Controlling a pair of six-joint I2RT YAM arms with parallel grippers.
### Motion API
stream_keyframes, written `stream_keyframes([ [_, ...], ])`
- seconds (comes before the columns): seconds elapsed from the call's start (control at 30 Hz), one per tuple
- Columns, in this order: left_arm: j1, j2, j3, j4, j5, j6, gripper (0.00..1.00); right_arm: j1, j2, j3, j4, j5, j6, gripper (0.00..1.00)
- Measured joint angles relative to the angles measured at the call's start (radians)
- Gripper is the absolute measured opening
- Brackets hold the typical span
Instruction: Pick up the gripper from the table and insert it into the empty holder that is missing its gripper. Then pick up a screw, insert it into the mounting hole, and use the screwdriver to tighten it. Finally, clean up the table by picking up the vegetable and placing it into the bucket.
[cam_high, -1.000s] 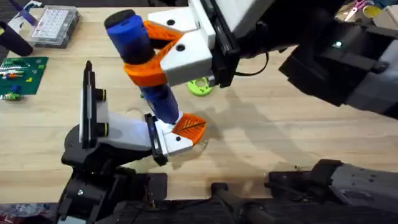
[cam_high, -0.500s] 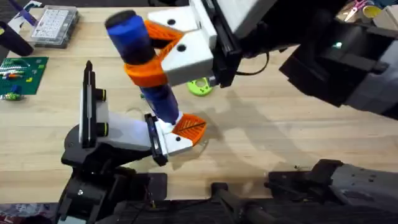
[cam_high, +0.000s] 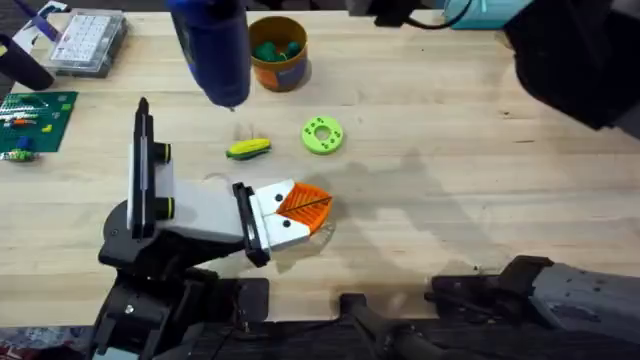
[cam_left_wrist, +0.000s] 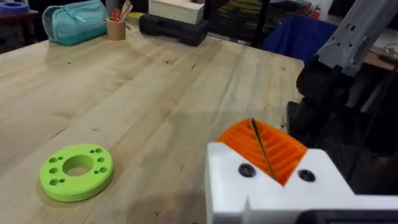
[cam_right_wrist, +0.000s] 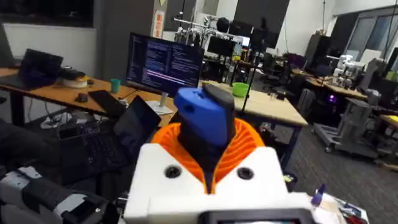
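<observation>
The blue screwdriver (cam_high: 212, 45) hangs high over the table's back left, bit pointing down. My right gripper (cam_right_wrist: 208, 143) is shut on the screwdriver (cam_right_wrist: 202, 115), which sits between the orange ribbed fingers (cam_right_wrist: 245, 142). The white holder (cam_high: 195, 212) stands at the front left. On its end sits the white gripper block with orange fingers, my left gripper (cam_high: 305, 203) (cam_left_wrist: 261, 148), shut and empty. Two dark round spots mark the block's face, one the mounting hole (cam_left_wrist: 247, 170). The yellow vegetable (cam_high: 248, 149) lies on the table behind the block. The orange bucket (cam_high: 277, 55) stands at the back.
A lime-green ring (cam_high: 322, 134) (cam_left_wrist: 76, 172) lies right of the vegetable. A clear parts box (cam_high: 88, 40) and a green circuit board (cam_high: 30, 118) sit at the far left. The dark right arm (cam_high: 575, 60) fills the back right corner.
The right arm has lifted the screwdriver off the white block and swung it up and back. Its white and orange gripper left the overhead view, uncovering the bucket and vegetable.
</observation>
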Motion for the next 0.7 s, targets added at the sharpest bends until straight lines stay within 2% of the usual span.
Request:
stream_keyframes([
  [0.13, 0.0, 0.0, 0.0, 0.0, 0.0, 0.0, 0.014, -0.004, -0.002, 0.004, -0.154, 0.001, -0.077, 0.025],
  [0.27, 0.0, 0.0, 0.0, 0.0, 0.0, 0.001, 0.014, -0.022, -0.001, 0.008, -0.403, 0.033, -0.25, 0.025],
  [0.43, 0.0, 0.0, 0.0, 0.0, 0.0, 0.003, 0.014, -0.062, 0.012, 0.006, -0.67, 0.223, -0.518, 0.025],
  [0.57, 0.0, 0.0, 0.0, 0.0, 0.0, 0.003, 0.014, -0.117, 0.046, 0.006, -0.72, 0.405, -0.705, 0.025],
  [0.7, 0.0, 0.0, 0.0, 0.0, 0.0, 0.003, 0.014, -0.179, 0.094, 0.006, -0.732, 0.509, -0.839, 0.025],
])
